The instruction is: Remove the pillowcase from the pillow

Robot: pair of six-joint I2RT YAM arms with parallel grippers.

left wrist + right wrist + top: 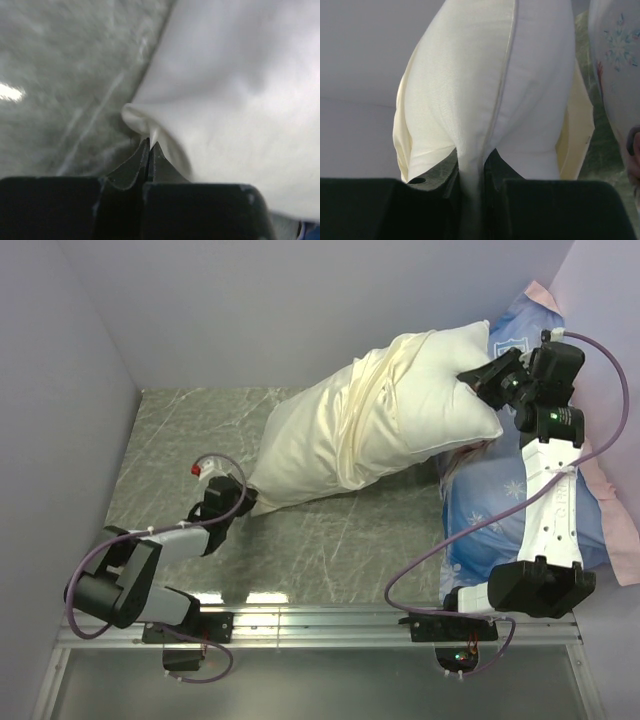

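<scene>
The cream pillowcase (320, 445) still sheathes most of the pillow, which lies slanted from lower left to upper right. The white pillow (450, 390) bulges bare out of its upper right end. My left gripper (243, 503) is shut on the pillowcase's low left corner; in the left wrist view the black fingertips (156, 148) of the left gripper (150, 145) pinch a fold of the pillowcase (240, 100). My right gripper (470, 375) is shut on the pillow's exposed end. In the right wrist view the right gripper (470, 157) clamps the seam of the pillow (535, 75), with the pillowcase (580, 125) behind.
A blue cartoon-print pillow (490, 505) with a pink edge lies under the right arm at the right and shows again as the blue pillow (620, 50). The grey marbled tabletop (180, 440) is walled at the left and back. A metal rail (320, 620) runs along the near edge.
</scene>
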